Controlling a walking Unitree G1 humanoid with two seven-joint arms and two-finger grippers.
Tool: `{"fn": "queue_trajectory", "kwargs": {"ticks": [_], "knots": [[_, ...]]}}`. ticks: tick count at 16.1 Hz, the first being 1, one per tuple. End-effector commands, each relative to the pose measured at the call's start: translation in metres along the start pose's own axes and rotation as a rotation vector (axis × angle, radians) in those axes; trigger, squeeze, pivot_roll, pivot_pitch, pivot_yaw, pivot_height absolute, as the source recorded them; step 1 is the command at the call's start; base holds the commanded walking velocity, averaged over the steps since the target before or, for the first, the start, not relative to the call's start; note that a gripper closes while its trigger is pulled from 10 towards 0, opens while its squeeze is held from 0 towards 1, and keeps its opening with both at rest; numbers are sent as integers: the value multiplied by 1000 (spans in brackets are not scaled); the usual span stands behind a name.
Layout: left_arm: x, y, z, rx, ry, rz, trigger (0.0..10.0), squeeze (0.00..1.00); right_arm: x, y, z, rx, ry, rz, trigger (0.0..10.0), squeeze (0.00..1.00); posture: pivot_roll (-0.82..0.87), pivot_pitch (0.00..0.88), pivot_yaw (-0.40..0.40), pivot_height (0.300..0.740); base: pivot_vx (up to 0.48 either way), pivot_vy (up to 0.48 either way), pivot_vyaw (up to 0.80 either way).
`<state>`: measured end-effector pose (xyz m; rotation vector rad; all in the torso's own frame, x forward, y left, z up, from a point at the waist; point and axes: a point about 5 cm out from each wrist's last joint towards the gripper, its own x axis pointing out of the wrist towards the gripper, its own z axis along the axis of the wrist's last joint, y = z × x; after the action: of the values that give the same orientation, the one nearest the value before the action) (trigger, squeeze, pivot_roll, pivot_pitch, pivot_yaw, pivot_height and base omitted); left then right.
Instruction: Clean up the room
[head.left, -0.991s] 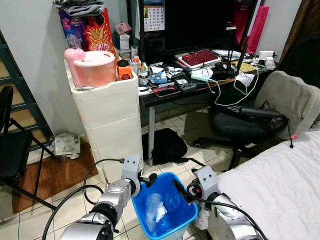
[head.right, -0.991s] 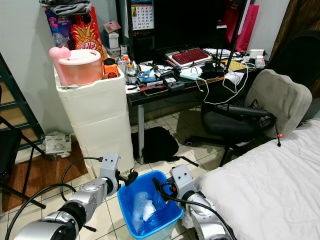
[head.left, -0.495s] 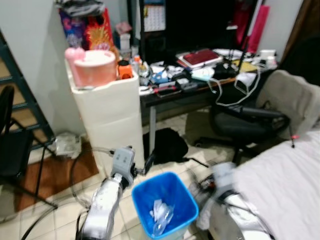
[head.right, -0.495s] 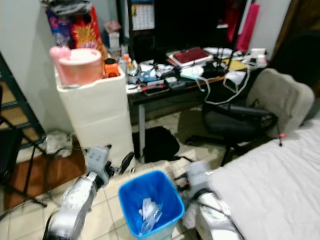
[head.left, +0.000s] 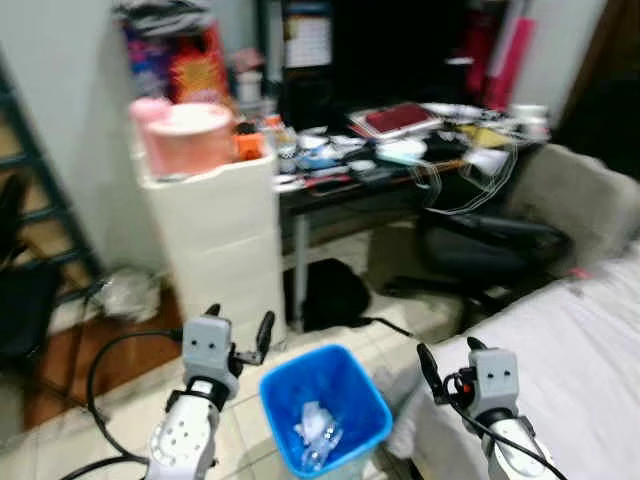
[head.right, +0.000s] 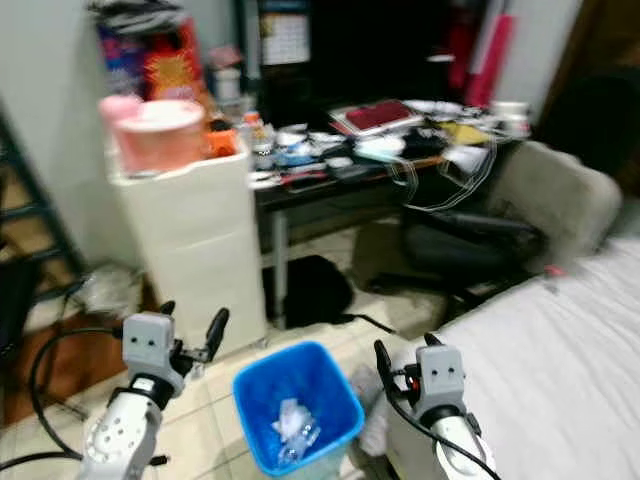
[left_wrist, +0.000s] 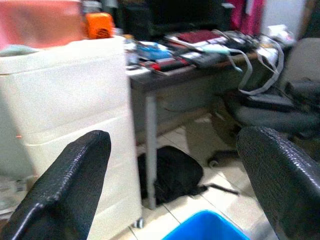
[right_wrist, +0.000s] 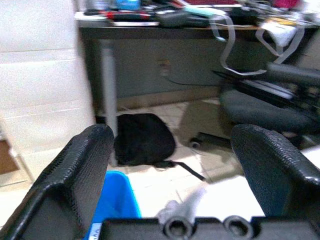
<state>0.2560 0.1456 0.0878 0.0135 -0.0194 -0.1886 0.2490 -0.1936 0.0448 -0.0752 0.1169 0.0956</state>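
Observation:
A blue waste bin (head.left: 322, 382) stands on the tiled floor right in front of me, with crumpled clear and white trash (head.left: 318, 442) at its bottom. My left gripper (head.left: 240, 325) is raised to the bin's left, open and empty. To the bin's right, beside the bed, my right gripper (head.left: 447, 360) is open too, with nothing between its fingers. The left wrist view looks past its spread fingers (left_wrist: 65, 190) at the bin's rim (left_wrist: 210, 231). In the right wrist view the wide-apart fingers (right_wrist: 75, 180) frame the bin's edge (right_wrist: 114, 200).
A white drawer unit (head.left: 215, 240) with a pink container (head.left: 190, 135) stands behind the bin. A cluttered dark desk (head.left: 400, 160), a black office chair (head.left: 490, 245) and a black bag (head.left: 335, 295) lie beyond. The white bed (head.left: 570, 370) is at right, with a white cloth (head.left: 405, 435) at its foot.
Both grippers have drawn away from the bin's rim and now stand apart from it on either side. The picture has shifted and blurred with the camera's motion.

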Motion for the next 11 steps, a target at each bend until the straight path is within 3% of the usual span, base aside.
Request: {"fn": "queue_trajectory", "kwargs": {"ticks": [1,4,7,11], "knots": [[12,-9,6,-32,-12,-42,10000,0,7,-2,6,-3,-7,1,10000,0,-3,0,-14,740,0,-307,-781],[24,-13,2,-1,33,-61,10000,0,28,9,13,-10,-14,46,10000,0,-28,0,9,740,0,-480,-785],[29,-20,1,-41,56,-115,10000,0,37,11,23,5,-28,49,10000,0,-36,0,11,740,0,-480,-788],[34,-13,-11,7,117,-114,10000,0,34,8,17,13,-11,44,10000,0,-39,0,14,740,0,0,-788]]}}
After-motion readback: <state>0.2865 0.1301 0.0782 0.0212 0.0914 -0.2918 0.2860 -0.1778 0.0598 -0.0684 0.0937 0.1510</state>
